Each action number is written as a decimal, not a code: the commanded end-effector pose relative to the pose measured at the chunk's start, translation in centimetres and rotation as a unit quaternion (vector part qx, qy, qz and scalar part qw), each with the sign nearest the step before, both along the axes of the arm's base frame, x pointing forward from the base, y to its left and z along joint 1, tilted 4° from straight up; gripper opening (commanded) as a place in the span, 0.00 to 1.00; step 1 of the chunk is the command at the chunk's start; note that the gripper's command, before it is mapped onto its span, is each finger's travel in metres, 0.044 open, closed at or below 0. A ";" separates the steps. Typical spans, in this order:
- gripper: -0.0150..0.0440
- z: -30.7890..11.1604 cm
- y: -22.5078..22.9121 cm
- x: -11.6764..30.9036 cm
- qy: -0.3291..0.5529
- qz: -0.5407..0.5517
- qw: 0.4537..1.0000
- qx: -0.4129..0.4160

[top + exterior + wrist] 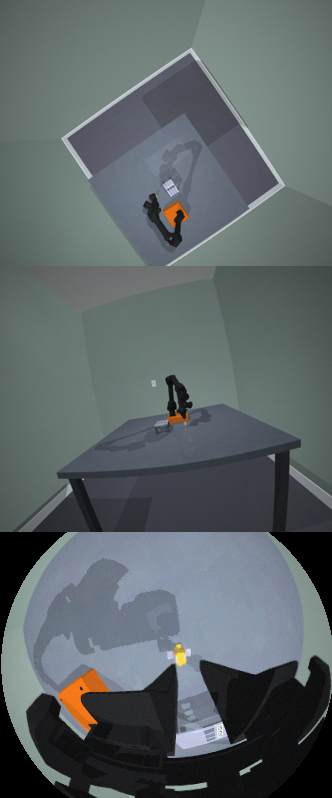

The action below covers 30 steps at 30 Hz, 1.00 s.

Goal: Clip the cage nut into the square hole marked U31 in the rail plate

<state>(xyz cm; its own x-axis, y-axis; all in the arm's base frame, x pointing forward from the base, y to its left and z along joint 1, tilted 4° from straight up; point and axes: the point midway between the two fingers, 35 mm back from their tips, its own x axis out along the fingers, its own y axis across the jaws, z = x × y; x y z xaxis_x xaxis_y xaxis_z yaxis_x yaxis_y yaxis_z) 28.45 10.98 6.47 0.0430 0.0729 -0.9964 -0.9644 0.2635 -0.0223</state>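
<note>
Black and tapering, the fingers of the gripper (155,200) (184,418) (188,663) stand narrow, a slim gap between them and nothing held. Just beyond their tips, the yellow cage nut (156,196) (185,424) (180,657) is upright by the table (124,177) (235,437) (240,592), its pale wings out to either side. Seen from the exterior, the rail plate (174,191) (162,423) (192,738) stands on short legs to the left of the nut, and the orange base (169,217) (177,418) (75,702) lies on the far side. The step in hand looks like lining up for the grasp. Done well, it wants the gap centred over the nut and wide enough to pass both wings, then a straight descent and an even squeeze. Coming down off-centre could tip the nut or catch only one wing. The U31 mark is too small to read.
</note>
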 end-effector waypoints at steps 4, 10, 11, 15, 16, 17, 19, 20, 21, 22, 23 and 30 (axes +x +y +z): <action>0.46 -1.4 0.1 -0.3 0.009 0.000 1.000 0.000; 0.46 -2.2 0.1 -0.2 0.009 0.000 1.000 0.000; 0.46 -2.3 0.1 -0.2 0.009 0.000 1.000 0.000; 0.46 -3.0 0.2 -0.2 0.009 0.000 1.000 0.000; 0.46 -3.1 0.2 -0.2 0.009 0.000 1.000 0.000; 0.46 -3.3 0.2 -0.2 0.009 0.000 1.000 0.000; 0.46 -3.5 0.2 -0.2 0.009 0.000 1.000 0.000; 0.46 -3.5 0.2 -0.2 0.009 0.000 1.000 0.000; 0.46 -3.5 0.2 -0.2 0.009 0.000 1.000 0.000; 0.46 -3.5 0.2 -0.2 0.009 0.000 1.000 0.000; 0.46 -3.5 0.2 -0.2 0.009 0.000 1.000 0.000; 0.46 -3.7 0.2 -0.2 0.009 0.000 1.000 0.000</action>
